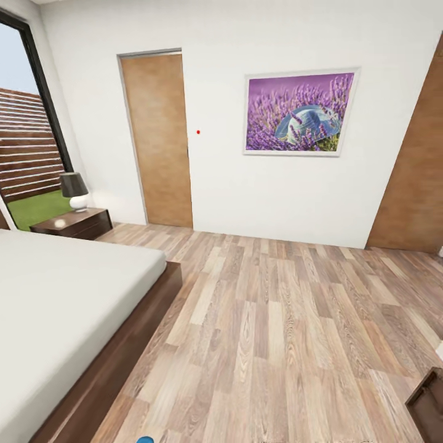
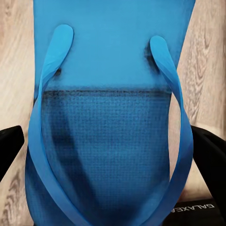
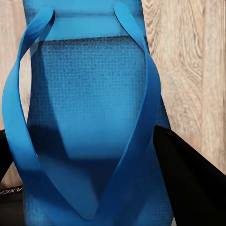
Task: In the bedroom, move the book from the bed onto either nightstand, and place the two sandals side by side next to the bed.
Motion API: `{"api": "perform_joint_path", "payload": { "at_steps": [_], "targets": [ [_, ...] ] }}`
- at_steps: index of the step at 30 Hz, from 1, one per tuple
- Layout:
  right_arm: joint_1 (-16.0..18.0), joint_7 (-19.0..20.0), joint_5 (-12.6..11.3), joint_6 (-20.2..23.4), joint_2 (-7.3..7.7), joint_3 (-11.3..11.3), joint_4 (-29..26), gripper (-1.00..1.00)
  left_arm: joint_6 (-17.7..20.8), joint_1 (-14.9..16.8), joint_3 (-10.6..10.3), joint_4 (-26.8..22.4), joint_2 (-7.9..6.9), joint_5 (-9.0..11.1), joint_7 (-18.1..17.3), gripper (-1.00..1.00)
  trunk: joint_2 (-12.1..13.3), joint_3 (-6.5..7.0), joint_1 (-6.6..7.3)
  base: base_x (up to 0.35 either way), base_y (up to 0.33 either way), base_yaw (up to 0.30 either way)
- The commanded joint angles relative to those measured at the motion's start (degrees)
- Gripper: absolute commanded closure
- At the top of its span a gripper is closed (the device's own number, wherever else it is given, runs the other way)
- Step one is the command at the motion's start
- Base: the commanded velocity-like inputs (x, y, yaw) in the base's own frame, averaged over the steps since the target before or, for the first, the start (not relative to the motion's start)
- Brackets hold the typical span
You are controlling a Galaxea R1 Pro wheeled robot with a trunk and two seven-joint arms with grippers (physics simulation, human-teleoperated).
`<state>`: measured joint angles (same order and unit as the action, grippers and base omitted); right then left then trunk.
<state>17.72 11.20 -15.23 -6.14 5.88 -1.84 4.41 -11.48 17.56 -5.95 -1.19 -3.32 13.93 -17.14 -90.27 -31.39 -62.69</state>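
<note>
While each arm carried one blue sandal, the left gripper (image 2: 106, 155) clamped on a sandal (image 2: 110, 94) and the right gripper (image 3: 89, 160) on the other sandal (image 3: 89, 94), both hung over plank floor (image 1: 277, 320). The bed (image 1: 67, 295) lay to the left, a nightstand (image 1: 75, 223) beyond it. Likely step: transport. Next: lower both side by side beside the bed frame. Book not sighted.

A bright blue sandal (image 2: 110, 117) with V-shaped straps fills the left wrist view above the plank floor, a second blue sandal (image 3: 89, 122) fills the right wrist view, while the pale-mattressed bed (image 1: 55, 295) adjoins a dark nightstand (image 1: 77, 223).
</note>
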Motion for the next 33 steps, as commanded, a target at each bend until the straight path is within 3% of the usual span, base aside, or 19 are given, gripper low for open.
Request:
{"api": "perform_joint_path", "payload": {
  "at_steps": [1, 24, 33],
  "targets": [
    [0.1, 0.3, -0.4, -0.4, 0.01, -0.2, 0.3, 1.00, -0.2, 0.0, -0.5, 0.1, -0.02, 0.6, -0.2, 1.00, 0.0, -0.06, 0.00, 0.000, 0.000, -0.300],
    [0.1, 0.3, -0.4, -0.4, 0.01, -0.2, 0.3, 1.00, -0.2, 0.0, -0.5, 0.1, -0.02, 0.6, -0.2, 1.00, 0.0, -0.06, 0.00, 0.000, 0.000, -0.300],
    [0.1, 0.3, 0.1, -0.3, -0.58, 0.1, 0.2, 1.00, -0.2, 0.1, -0.5, 0.1, -0.11, 0.6, -0.2, 1.00, 0.0, -0.06, 0.00, 0.000, 0.000, -0.071]
  ]
}}
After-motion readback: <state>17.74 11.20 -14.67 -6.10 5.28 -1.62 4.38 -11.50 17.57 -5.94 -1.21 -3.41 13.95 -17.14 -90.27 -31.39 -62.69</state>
